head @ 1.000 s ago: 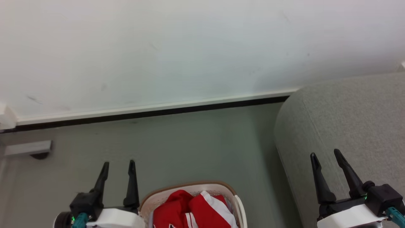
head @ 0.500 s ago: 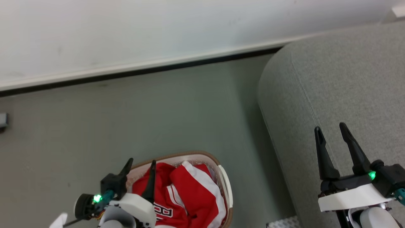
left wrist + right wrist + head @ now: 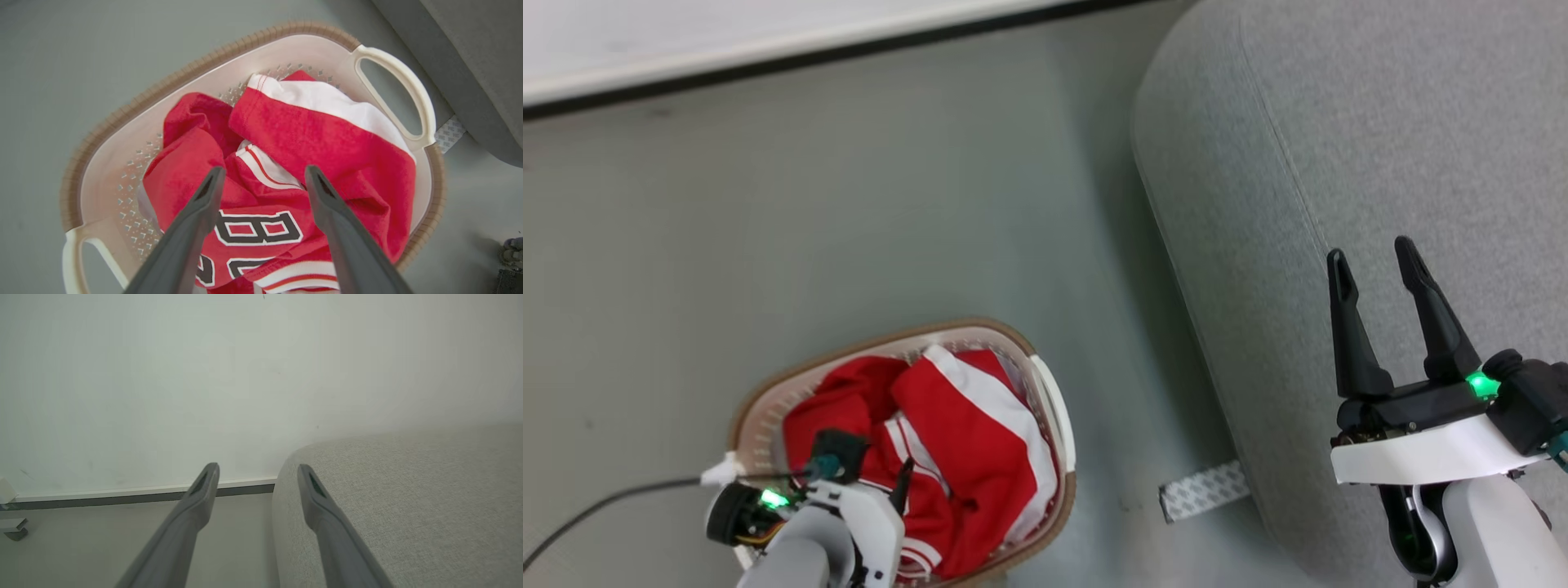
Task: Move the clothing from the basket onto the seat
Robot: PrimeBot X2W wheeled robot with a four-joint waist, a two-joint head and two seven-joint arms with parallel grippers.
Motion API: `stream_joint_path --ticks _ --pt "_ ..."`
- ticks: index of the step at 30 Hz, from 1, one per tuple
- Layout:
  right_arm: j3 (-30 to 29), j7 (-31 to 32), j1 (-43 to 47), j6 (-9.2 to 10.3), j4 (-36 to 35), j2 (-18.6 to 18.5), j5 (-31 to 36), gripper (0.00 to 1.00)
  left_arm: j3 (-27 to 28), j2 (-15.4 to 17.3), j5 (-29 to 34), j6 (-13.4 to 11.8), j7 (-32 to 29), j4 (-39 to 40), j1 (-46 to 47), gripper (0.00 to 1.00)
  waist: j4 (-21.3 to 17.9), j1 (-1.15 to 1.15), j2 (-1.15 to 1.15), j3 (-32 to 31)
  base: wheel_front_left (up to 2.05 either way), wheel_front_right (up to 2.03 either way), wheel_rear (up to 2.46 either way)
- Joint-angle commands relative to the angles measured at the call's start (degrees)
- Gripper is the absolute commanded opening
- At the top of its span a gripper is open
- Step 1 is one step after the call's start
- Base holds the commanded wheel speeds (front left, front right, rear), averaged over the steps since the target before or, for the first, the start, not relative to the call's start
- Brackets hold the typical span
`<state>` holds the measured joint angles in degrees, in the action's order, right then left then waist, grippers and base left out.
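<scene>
The basket (image 3: pixel 874 339), cream-white with a brown rim, stands on the floor at the lower left and holds the clothing (image 3: pixel 968 425), crumpled red garments with white stripes. In the left wrist view the clothing (image 3: pixel 310 134) shows black letters, lying inside the basket (image 3: pixel 122 134). My left gripper (image 3: pixel 874 482) points down over the basket; its fingers are open (image 3: pixel 263 171), just above the red fabric, with nothing between them. My right gripper (image 3: pixel 1370 253) stands open and empty above the near edge of the grey seat (image 3: pixel 1380 122). In the right wrist view the gripper (image 3: pixel 257 468) faces the wall, with the seat (image 3: pixel 408 490) to its right.
A white wall with a dark baseboard (image 3: pixel 768 69) runs along the far side of the grey floor. A white patterned strip (image 3: pixel 1205 490) lies on the floor at the seat's foot. A dark cable (image 3: pixel 596 510) trails off to the left of my left arm.
The head camera has tilted down, so wall and seat slid up the picture. My left gripper has swung from beside the basket to above the clothing, pointing down. The right gripper stays open over the seat.
</scene>
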<state>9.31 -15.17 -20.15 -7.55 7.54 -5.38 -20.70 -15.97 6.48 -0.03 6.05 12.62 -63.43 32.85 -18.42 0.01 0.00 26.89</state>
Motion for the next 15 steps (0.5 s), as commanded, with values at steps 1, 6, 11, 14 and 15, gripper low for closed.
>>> stream_joint_path --ticks 1,6,11,14,15 --pt "0.0 0.0 -0.7 0.12 -0.2 0.2 0.0 1.00 -0.7 0.6 0.8 0.4 -0.5 -1.3 1.1 1.00 -1.7 -0.01 0.00 2.7 0.00 0.00 0.00" --pt "-0.1 0.0 -2.1 0.12 -0.7 0.7 -0.4 1.00 -3.5 1.7 2.0 1.1 -1.4 -6.3 5.6 1.00 -3.3 -0.01 0.00 6.5 0.00 0.00 0.00" --pt "0.0 0.0 -3.4 0.12 -0.9 1.2 -1.0 1.00 -5.8 2.5 2.5 1.3 -4.7 -8.6 9.2 1.00 -4.7 -0.01 0.00 10.2 0.00 0.00 0.00" --pt "0.2 0.0 -4.0 0.12 -1.0 1.5 -1.4 1.00 -6.6 3.4 2.8 1.4 -7.4 -9.3 11.3 1.00 -5.5 -0.01 0.00 12.3 0.00 0.00 0.00" --pt "0.3 0.0 -4.2 0.12 -1.0 1.6 -1.4 1.00 -6.8 3.8 2.8 1.4 -8.3 -9.5 11.9 1.00 -5.7 -0.01 0.00 12.9 0.00 0.00 0.00"
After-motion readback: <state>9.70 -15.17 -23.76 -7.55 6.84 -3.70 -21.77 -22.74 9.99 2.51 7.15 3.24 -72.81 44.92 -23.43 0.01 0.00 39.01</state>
